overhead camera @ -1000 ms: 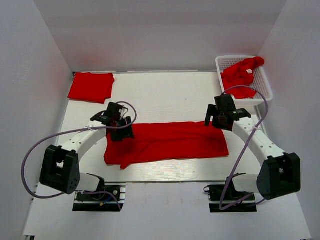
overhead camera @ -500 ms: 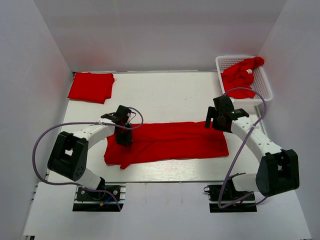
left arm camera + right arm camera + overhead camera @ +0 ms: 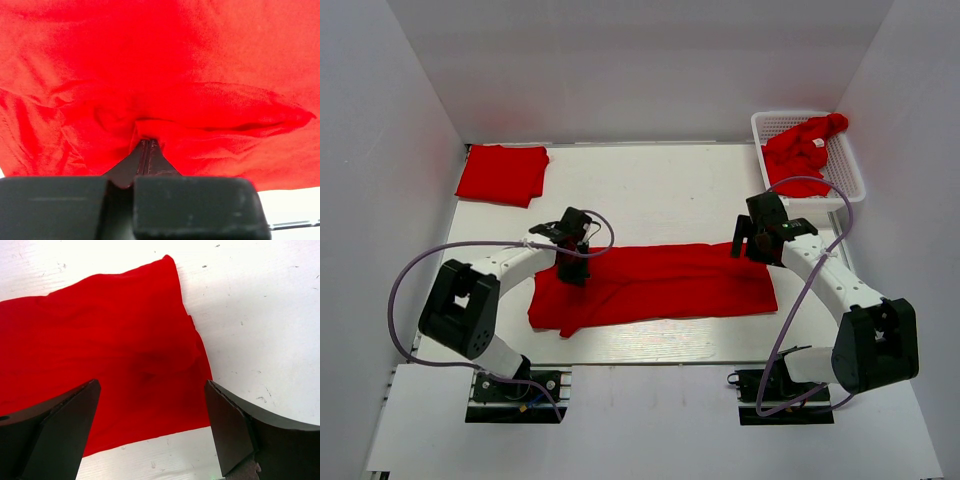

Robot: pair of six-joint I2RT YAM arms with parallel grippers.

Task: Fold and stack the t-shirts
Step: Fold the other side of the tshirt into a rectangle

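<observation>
A long red t-shirt (image 3: 660,285) lies folded into a strip across the middle of the table. My left gripper (image 3: 573,268) is shut on the cloth inside its left part; in the left wrist view the cloth (image 3: 200,100) puckers around the pinched gripper (image 3: 146,142). My right gripper (image 3: 752,246) hovers open above the strip's upper right corner, its fingers (image 3: 60,425) wide apart over the red corner (image 3: 150,340). A folded red t-shirt (image 3: 503,174) lies at the back left. Crumpled red t-shirts (image 3: 802,148) fill the basket.
The white lattice basket (image 3: 847,160) stands at the back right by the right wall. White walls enclose the table on three sides. Purple cables loop off both arms. The arm bases are bolted at the near edge.
My left gripper moved slightly right and down onto the cloth inside the shirt's left part and shut on it. My right gripper shifted a little toward the strip's corner, staying open.
</observation>
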